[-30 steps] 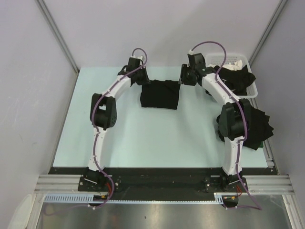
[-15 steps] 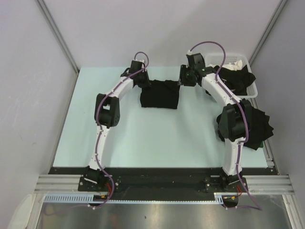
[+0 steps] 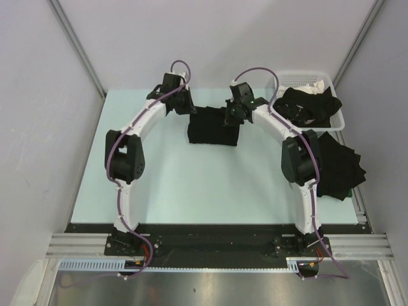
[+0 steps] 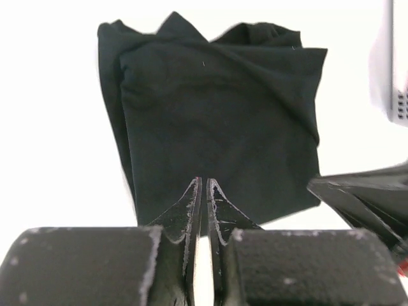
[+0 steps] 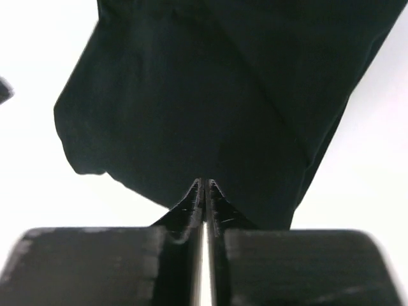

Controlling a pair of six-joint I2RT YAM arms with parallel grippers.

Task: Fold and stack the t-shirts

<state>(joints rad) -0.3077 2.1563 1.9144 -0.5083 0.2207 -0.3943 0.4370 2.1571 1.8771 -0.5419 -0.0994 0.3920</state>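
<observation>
Near right, a pile of t-shirts (image 3: 341, 169) sits at the table (image 3: 178, 185) edge. The folded t-shirt (image 3: 213, 131) lies mid-table with open room in front. The right gripper (image 5: 204, 182) has moved above its far corner and snapped together. The left gripper (image 4: 203, 182) is pressed together at the other far corner.

table (image 3: 191, 182) | 1 folded t-shirt (image 3: 211, 131) far-centre | basket (image 3: 307, 76) far-right | t-shirt pile (image 3: 341, 169) right

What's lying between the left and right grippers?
The folded black t-shirt: its far edge spans the stretch between the left gripper and the right gripper, clearest in the top view.
</observation>
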